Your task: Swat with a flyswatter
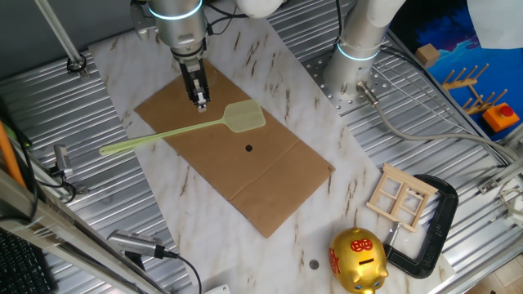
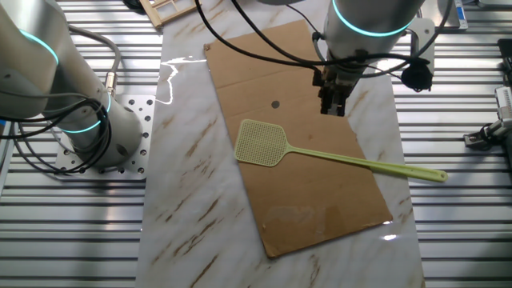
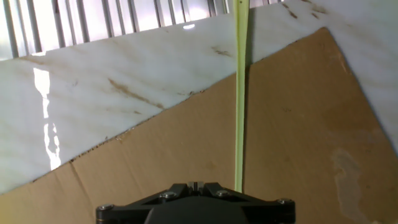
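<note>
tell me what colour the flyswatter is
Pale yellow-green all over, mesh head included; the flyswatter shows best in the other fixed view.

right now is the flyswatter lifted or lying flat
Lying flat: the flyswatter rests on the cardboard, gripper above, not holding it.

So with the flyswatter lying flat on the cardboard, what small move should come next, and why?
Probably sideways, along the handle toward its free end: the gripper hangs above the flyswatter, which lies flat and ungrasped on the cardboard. The hand view shows the handle passing beneath the hand, slightly off centre. The jaws are closed.
</note>
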Robot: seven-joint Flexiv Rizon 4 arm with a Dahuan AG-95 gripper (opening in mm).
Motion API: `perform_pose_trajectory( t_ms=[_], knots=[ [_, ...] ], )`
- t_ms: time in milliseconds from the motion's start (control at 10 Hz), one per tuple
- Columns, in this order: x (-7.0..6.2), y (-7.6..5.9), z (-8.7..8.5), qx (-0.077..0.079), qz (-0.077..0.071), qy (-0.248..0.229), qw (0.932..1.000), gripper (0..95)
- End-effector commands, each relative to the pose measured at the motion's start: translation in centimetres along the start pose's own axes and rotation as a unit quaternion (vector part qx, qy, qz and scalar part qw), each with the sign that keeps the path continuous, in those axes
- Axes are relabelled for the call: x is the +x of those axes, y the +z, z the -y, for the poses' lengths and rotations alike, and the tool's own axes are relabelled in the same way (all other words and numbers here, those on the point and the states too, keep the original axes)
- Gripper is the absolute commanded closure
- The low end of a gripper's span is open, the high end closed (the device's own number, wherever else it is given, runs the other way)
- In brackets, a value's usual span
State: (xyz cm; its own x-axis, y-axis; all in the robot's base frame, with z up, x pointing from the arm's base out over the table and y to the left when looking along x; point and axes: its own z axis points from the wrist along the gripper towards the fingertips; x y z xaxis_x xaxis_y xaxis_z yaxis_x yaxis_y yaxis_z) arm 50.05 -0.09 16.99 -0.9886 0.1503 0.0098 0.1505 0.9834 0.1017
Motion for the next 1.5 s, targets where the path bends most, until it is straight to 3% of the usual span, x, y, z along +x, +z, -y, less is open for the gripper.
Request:
perform_pose_trajectory(
  t_ms=[100, 400, 900, 1200, 1500],
  knots=[
    [-0.2, 0.3, 0.6, -0.009, 0.0, -0.003, 1.0, 95.0],
    [-2.0, 1.9, 2.7, -0.016, -0.002, 0.004, 0.9999, 95.0],
    [-7.4, 5.0, 6.2, -0.016, -0.005, -0.008, 0.9998, 95.0],
    [-9.9, 6.0, 6.8, -0.015, -0.006, -0.013, 0.9998, 95.0],
    [-11.0, 7.0, 6.9, -0.014, -0.006, -0.013, 0.9998, 95.0]
  ],
)
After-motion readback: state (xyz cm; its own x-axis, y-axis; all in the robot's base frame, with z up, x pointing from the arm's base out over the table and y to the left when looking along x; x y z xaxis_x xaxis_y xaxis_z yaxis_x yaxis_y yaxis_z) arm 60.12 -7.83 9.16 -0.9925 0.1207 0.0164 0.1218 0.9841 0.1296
